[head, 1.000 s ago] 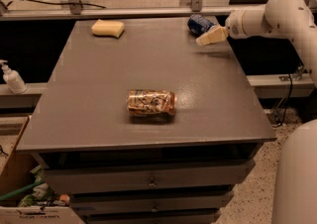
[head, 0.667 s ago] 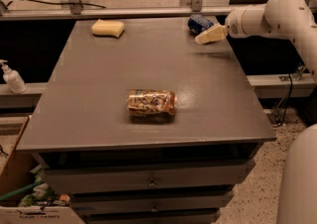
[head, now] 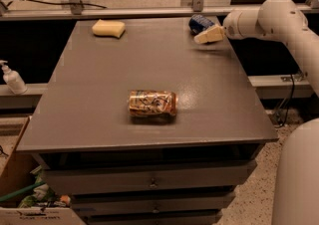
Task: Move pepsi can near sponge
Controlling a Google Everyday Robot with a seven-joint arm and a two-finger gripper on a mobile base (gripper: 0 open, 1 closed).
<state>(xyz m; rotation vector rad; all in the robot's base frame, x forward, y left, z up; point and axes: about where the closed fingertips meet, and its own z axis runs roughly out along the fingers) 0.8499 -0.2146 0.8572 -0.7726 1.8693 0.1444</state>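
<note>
The pepsi can (head: 199,22), dark blue, lies at the far right corner of the grey table (head: 99,104). My gripper (head: 208,36) is at the end of the white arm that reaches in from the right, just in front of and to the right of the can, close to it. The pale yellow sponge (head: 108,28) lies at the far left of the table, well apart from the can.
A tan-gold patterned can (head: 152,103) lies on its side in the middle of the table. A white pump bottle (head: 12,77) stands on a ledge at the left. Drawers are under the table top. A cardboard box (head: 25,199) sits on the floor at the lower left.
The gripper has shifted slightly down and left, closer to the pepsi can. The cans and the sponge have not moved.
</note>
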